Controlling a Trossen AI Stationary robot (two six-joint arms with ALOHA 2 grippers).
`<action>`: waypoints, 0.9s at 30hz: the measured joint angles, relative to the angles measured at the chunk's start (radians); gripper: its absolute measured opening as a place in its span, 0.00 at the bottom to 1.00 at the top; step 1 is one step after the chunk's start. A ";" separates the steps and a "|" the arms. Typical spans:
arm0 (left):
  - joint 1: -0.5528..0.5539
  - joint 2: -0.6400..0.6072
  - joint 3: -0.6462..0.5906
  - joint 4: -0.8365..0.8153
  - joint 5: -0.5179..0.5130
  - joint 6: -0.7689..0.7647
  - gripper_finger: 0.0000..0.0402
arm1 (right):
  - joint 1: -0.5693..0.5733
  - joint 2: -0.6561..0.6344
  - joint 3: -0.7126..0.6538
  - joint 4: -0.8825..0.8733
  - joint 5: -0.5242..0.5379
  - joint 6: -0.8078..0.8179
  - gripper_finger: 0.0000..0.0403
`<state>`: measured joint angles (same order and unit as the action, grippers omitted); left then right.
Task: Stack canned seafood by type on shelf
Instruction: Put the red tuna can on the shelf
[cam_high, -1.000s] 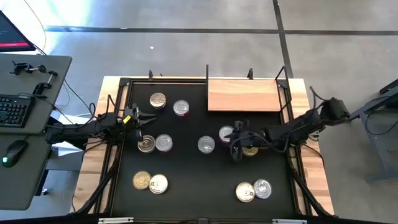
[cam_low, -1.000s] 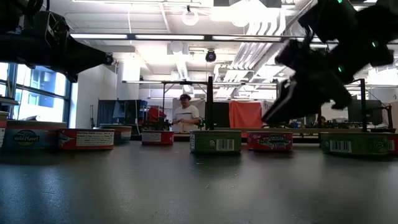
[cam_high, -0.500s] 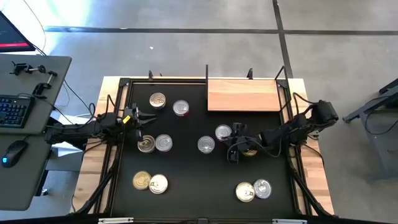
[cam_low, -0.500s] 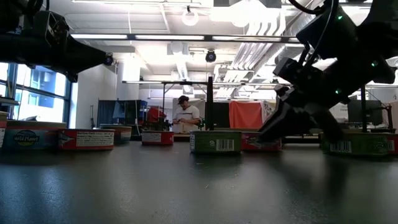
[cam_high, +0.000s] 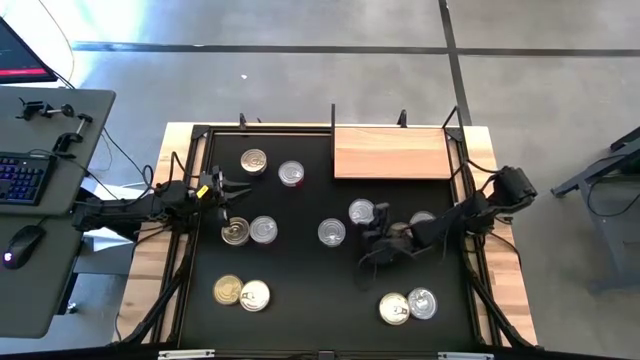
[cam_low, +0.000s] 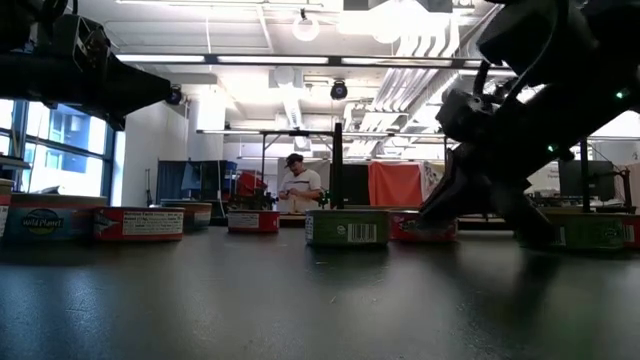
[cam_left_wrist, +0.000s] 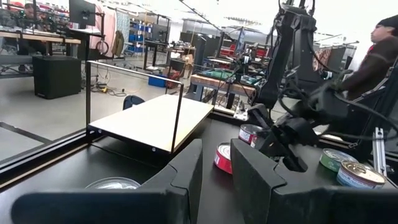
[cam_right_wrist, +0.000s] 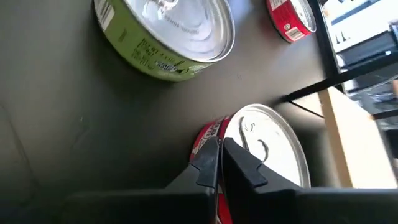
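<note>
- The big black rectangular mat (cam_high: 300, 320) covers most of the wooden table, with the cans scattered all over it.
- The light wood rectangular shelf board with thin black posts (cam_high: 391, 153) sits at the far edge of the mat on the right side, and nothing is on it.
- The right dark arm reaches in from the right edge, and the right gripper (cam_high: 372, 251) is down low on the mat, mid-right, just below a silver-lidded can (cam_high: 360, 212).
- From its wrist camera, the right gripper's fingers (cam_right_wrist: 208, 163) are pinched together with the tips at the rim of a red-sided round tin with a silver lid (cam_right_wrist: 264, 155); they're touching its edge, but I can't say it's actually held.
- A green-sided round tin with a silver lid (cam_right_wrist: 169, 34) sits near that red one.
- The left dark arm waits at the left edge, with the left gripper (cam_high: 232, 190) hovering between the cans there; its fingers (cam_left_wrist: 255, 180) are a little apart with nothing between them.
- A gold-lidded can and a silver-lidded one sit as a pair (cam_high: 407, 305) at the near right, touching.
</note>
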<state>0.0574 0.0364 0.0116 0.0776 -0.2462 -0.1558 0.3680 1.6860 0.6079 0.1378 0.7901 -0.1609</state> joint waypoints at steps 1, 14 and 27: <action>0.000 0.000 0.000 0.000 0.000 0.000 0.18 | 0.008 0.002 0.014 -0.023 0.046 -0.012 0.00; 0.000 0.000 0.000 -0.002 0.000 0.000 0.18 | -0.061 -0.008 0.135 0.003 0.185 -0.277 0.00; 0.000 0.000 0.000 -0.005 0.000 0.000 0.18 | -0.206 -0.126 0.205 -0.144 -0.004 -0.178 0.03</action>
<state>0.0574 0.0364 0.0116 0.0725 -0.2460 -0.1558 0.1619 1.5598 0.8127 -0.0062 0.7862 -0.3394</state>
